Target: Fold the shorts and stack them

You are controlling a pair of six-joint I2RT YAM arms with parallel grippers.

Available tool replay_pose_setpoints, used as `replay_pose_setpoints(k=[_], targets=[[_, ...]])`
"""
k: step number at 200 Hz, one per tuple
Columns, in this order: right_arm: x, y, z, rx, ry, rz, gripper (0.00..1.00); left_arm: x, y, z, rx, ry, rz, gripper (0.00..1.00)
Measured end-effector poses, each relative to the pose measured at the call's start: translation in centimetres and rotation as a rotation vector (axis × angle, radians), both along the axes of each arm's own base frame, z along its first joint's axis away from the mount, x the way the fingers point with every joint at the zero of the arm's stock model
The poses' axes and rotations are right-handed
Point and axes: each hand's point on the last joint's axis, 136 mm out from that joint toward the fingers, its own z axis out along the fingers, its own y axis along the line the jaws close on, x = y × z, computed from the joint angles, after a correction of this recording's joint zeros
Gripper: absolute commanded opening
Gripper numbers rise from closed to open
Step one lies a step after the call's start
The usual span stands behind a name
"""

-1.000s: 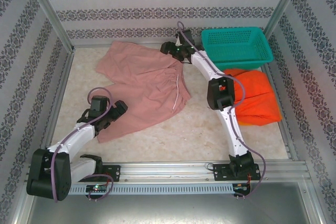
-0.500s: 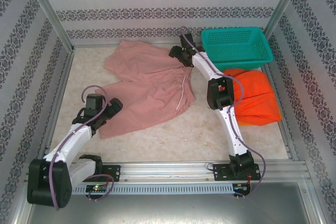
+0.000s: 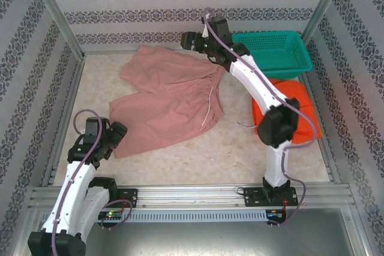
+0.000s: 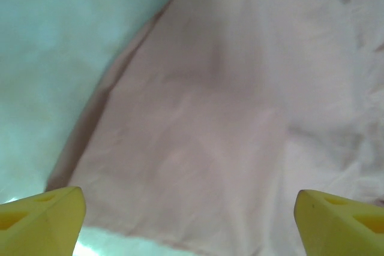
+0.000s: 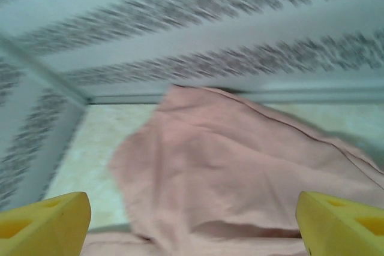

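**A:** From above, what lies where?

**B:** One pink shorts [image 3: 171,100] is spread flat in the middle, with a white drawstring [image 3: 208,107] at its waist. One orange heap [image 3: 300,112] sits at the right edge, partly under the right arm [image 3: 264,91] (one piece or two, I cannot tell). One teal basket [image 3: 273,52] is in the far right corner.

**A:** And the wrist cameras?

**B:** The left one gives the near hem up close, with bare table [image 4: 36,40] beside it. The left gripper [image 4: 192,226] hangs over that hem, fingers wide, nothing between them. The right one gives the patterned back wall [image 5: 180,28] and the cloth's far edge. The right gripper [image 3: 189,40] is wide too, and empty, near the basket.

**A:** Room to move?

**B:** There is bare table along the near rail [image 3: 192,191] and the left side. The right side is crowded.
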Motion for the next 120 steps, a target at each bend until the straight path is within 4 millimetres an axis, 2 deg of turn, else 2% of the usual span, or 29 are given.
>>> replay_pose_setpoints(k=[5,19,36,52,76,90,104,120], targets=[[-1.5,0.1,1.7,0.001,-0.042,0.025,0.90,-0.5,0.0,-0.3,-0.009,0.018,0.013,0.87],[-4.6,-0.3,4.2,0.001,-0.115,0.070,0.91,-1.7,0.0,-1.0,-0.032,0.068,0.049,0.85],[-7.2,-1.8,4.7,-0.014,-0.157,0.089,0.92,-2.5,-0.2,-1.5,-0.061,0.105,0.077,0.83],[-9.0,-3.4,2.8,-0.042,-0.155,0.092,0.97,-3.1,-0.4,-2.3,-0.086,0.140,0.105,0.80],[-11.4,-5.8,-2.3,-0.089,-0.085,0.087,0.97,-4.1,-0.5,-3.8,-0.108,0.208,0.132,0.76],[-12.4,-7.4,-4.6,-0.098,-0.045,0.072,0.97,-4.5,-0.6,-4.5,-0.115,0.235,0.144,0.74],[-13.3,-9.0,-5.8,-0.094,-0.026,0.051,0.98,-4.9,-0.7,-5.3,-0.127,0.260,0.155,0.72],[-14.1,-10.4,-6.1,-0.084,-0.028,0.033,0.97,-5.3,-0.8,-6.4,-0.137,0.291,0.171,0.68]])
